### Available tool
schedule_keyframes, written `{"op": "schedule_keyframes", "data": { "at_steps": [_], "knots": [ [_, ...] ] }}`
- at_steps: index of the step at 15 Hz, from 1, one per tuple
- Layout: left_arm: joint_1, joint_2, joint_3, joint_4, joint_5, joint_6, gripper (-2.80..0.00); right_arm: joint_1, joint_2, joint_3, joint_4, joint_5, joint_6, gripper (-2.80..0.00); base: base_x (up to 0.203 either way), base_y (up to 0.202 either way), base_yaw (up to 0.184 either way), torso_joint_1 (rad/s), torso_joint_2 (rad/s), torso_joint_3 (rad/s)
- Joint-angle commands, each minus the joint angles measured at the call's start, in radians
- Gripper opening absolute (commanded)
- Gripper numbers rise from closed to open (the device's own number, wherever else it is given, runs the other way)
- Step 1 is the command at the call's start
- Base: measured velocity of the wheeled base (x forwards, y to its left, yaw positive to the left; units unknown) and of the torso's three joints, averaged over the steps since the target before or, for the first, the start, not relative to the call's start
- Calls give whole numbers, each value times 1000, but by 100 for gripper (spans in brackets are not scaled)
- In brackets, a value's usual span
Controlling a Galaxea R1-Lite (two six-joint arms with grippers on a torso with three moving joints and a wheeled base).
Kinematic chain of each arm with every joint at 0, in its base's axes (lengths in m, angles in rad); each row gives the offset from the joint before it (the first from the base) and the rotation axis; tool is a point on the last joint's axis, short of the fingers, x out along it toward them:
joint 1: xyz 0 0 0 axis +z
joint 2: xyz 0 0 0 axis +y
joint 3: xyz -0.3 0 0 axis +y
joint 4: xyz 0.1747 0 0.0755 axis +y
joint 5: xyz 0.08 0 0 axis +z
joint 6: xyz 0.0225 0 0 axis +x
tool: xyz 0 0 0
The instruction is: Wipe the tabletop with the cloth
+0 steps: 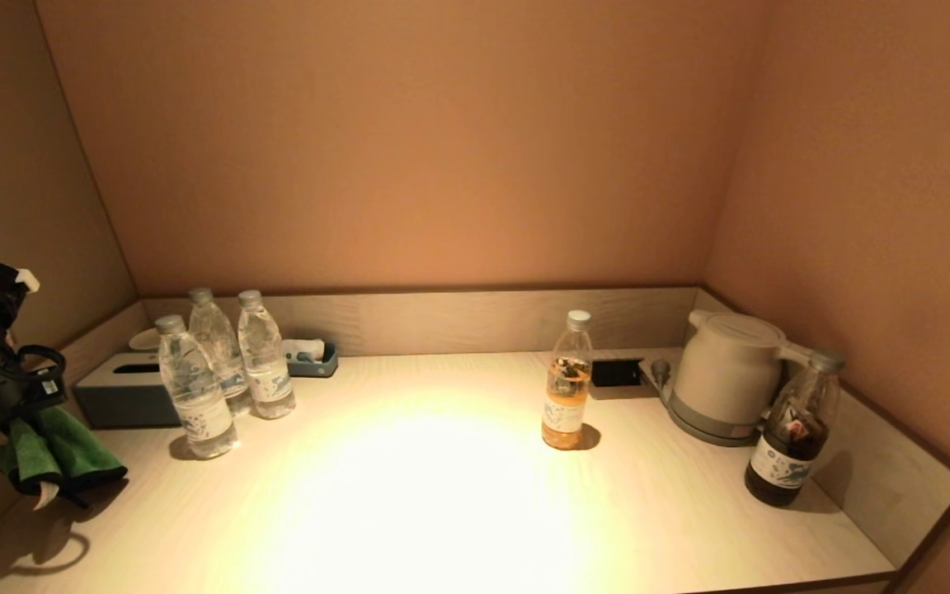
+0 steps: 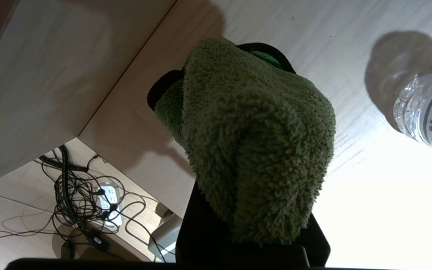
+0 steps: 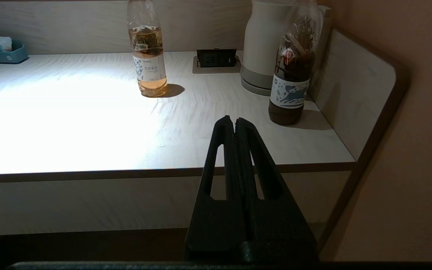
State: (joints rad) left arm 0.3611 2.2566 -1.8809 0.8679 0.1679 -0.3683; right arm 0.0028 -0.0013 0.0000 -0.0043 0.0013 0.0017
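Note:
The green fluffy cloth (image 1: 50, 458) hangs from my left gripper (image 1: 38, 474) at the far left, just above the pale wooden tabletop (image 1: 442, 495) near its front left corner. In the left wrist view the cloth (image 2: 253, 142) is draped over the shut black fingers (image 2: 201, 232) and hides their tips. My right gripper (image 3: 234, 122) is shut and empty, parked off the table's front edge on the right; it does not show in the head view.
Three clear water bottles (image 1: 195, 388) and a grey tissue box (image 1: 124, 392) stand at the back left. An orange drink bottle (image 1: 566, 384) stands mid-table. A white kettle (image 1: 726, 371) and a dark bottle (image 1: 797, 429) stand at the right. Walls enclose three sides.

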Motion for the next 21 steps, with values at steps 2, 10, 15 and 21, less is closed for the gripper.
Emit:
{"op": "schedule_keyframes", "data": {
  "at_steps": [2,10,15,21],
  "knots": [
    [1,9,-6,5,2,-3,-280,0,1,0,0,0,0,-280,0,0,0,0,0,0],
    [9,0,-35,20,1,-26,0,0,1,0,0,0,1,-280,0,0,0,0,0,0],
    [9,-2,-50,71,-2,-35,0,0,1,0,0,0,1,-280,0,0,0,0,0,0],
    [7,-87,-24,72,-4,-31,-280,0,1,0,0,0,0,-280,0,0,0,0,0,0]
  ]
}}
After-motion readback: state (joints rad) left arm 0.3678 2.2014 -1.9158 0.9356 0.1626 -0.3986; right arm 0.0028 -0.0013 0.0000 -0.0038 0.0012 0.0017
